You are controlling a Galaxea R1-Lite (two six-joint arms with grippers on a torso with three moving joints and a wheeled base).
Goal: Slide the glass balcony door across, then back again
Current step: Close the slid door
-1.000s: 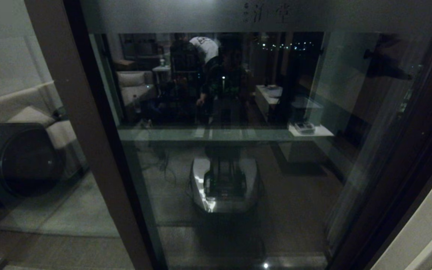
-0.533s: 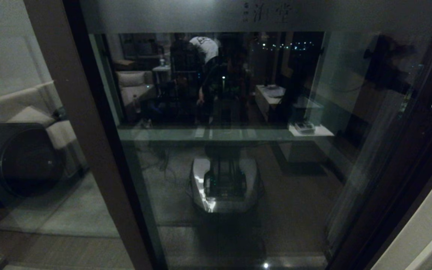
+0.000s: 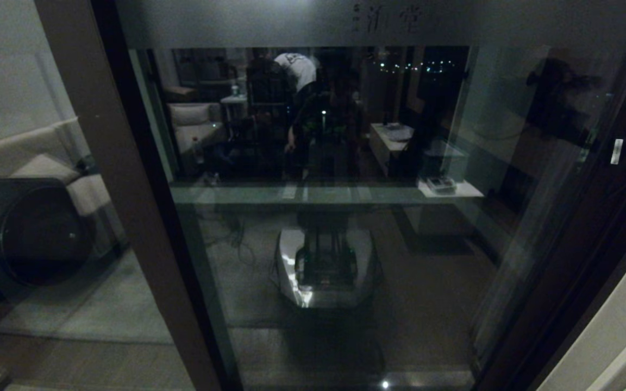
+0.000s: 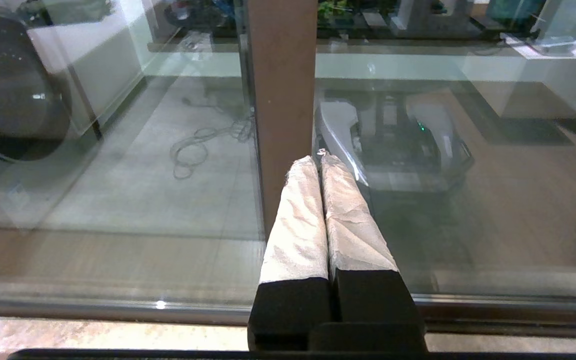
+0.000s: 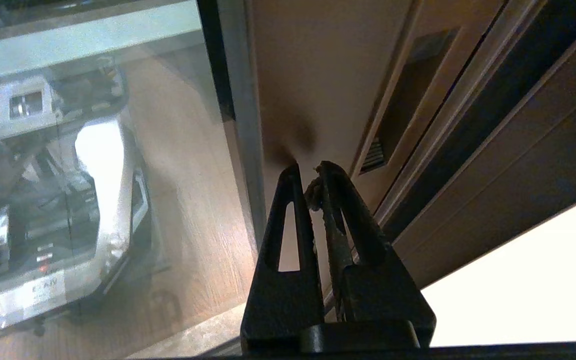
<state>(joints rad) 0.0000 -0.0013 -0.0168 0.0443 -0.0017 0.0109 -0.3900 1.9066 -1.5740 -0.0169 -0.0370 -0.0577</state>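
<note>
Glass balcony door (image 3: 318,217), one pull slot (image 5: 398,100), two grippers closed

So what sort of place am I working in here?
Most likely a home, at the glass balcony door. A washing machine stands behind the glass to the left, and the pane reflects a sofa and a low cabinet. Both grippers are shut.

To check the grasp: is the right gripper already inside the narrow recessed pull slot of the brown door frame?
No. The right gripper, shut, points at the flat stile beside the pull slot.
</note>
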